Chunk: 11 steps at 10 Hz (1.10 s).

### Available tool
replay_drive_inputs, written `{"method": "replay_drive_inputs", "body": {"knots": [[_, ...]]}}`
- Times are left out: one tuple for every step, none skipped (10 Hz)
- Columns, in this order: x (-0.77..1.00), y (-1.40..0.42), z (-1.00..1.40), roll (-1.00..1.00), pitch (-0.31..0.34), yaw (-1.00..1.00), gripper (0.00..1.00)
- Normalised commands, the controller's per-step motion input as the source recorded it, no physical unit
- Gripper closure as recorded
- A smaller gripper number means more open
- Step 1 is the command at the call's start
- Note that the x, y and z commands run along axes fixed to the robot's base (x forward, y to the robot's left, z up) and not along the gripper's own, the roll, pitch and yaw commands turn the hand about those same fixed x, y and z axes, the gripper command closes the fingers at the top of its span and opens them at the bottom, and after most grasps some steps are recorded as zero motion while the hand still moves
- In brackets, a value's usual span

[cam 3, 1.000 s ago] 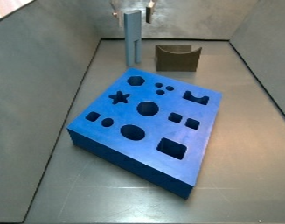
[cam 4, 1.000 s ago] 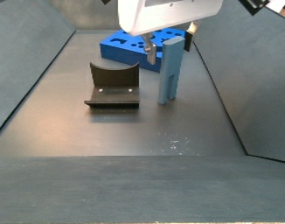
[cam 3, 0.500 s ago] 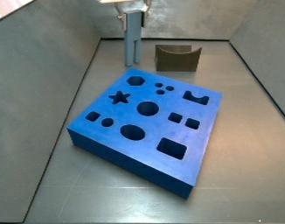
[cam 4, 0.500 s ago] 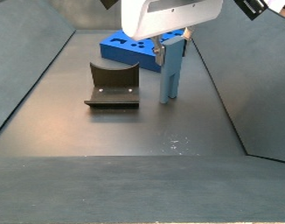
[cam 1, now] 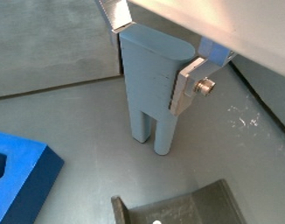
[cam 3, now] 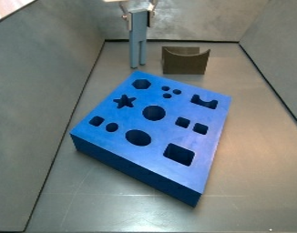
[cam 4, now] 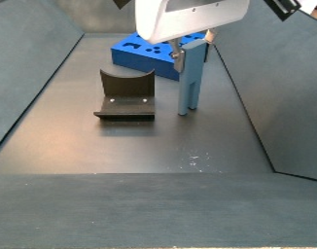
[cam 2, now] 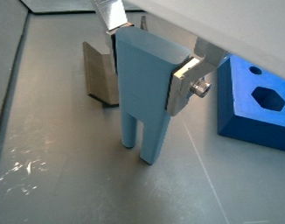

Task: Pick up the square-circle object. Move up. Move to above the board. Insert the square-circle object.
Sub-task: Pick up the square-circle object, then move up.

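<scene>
Hand clamps square-circle object upright; jaws closed since earlier frame.

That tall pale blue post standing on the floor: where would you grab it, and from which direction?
Near its top, coming straight down from above. The square-circle object stands upright, slender, with flat parallel sides that suit flat pads. The gripper already sits there, one finger against a flat face. Its lower end is split into two legs, so gripping low looks poorer.
</scene>
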Motion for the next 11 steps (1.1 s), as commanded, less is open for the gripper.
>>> {"method": "replay_drive_inputs", "body": {"knots": [[0.00,0.00,0.00,0.00,0.000,0.00,1.00],[0.00,0.00,0.00,0.00,0.000,0.00,1.00],[0.00,0.00,0.00,0.00,0.000,0.00,1.00],[0.00,0.00,0.00,0.00,0.000,0.00,1.00],[0.00,0.00,0.00,0.00,0.000,0.00,1.00],[0.00,0.00,0.00,0.00,0.000,0.00,1.00],[0.00,0.00,0.00,0.00,0.000,0.00,1.00],[0.00,0.00,0.83,0.00,0.000,0.00,1.00],[0.03,0.03,0.83,0.00,-0.008,0.02,1.00],[0.02,0.03,0.70,0.00,0.020,0.03,1.00],[0.01,0.02,0.54,0.00,0.040,0.03,1.00]]}}
